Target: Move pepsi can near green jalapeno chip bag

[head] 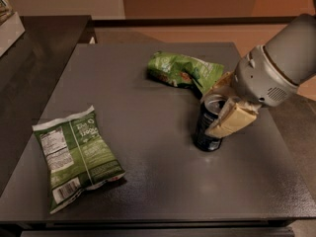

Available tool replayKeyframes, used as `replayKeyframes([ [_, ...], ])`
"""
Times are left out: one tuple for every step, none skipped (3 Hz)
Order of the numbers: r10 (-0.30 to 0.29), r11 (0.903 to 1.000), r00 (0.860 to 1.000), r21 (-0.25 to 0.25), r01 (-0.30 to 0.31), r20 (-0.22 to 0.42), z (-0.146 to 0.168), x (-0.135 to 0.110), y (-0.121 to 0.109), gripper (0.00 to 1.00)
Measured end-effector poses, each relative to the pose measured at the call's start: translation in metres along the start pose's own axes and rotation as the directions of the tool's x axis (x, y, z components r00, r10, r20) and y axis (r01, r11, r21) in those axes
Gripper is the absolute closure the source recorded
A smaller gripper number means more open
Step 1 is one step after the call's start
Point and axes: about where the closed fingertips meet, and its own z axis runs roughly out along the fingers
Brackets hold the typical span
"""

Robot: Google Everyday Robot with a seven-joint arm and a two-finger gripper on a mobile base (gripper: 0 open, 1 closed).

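Observation:
The pepsi can (206,132), dark blue with a silver top, stands upright right of the table's middle. My gripper (214,113) reaches in from the right and straddles the can's top. One cream finger (232,122) lies across the can's near right side and the other finger (219,84) is behind it; both are closing on the can, which still rests on the table. The green jalapeno chip bag (76,157), dark green with a white nutrition label, lies flat at the front left, far from the can.
A brighter lime-green bag (182,70) lies crumpled just behind the can. The dark grey table (148,191) ends close to the right of the can. A darker counter (39,48) adjoins the table on the left.

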Motion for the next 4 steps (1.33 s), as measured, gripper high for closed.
replayKeyframes([
  [-0.064,0.9975,0.997,-0.028,0.065,0.038,0.000,-0.029,0.006,0.87],
  [-0.136,0.9880,0.989,-0.066,0.140,0.055,0.016,-0.060,0.005,1.00],
  [-0.222,0.9662,0.974,-0.123,0.226,0.051,0.037,-0.093,0.003,1.00],
  [-0.302,0.9362,0.952,-0.170,0.308,0.056,0.058,-0.123,0.001,1.00],
])
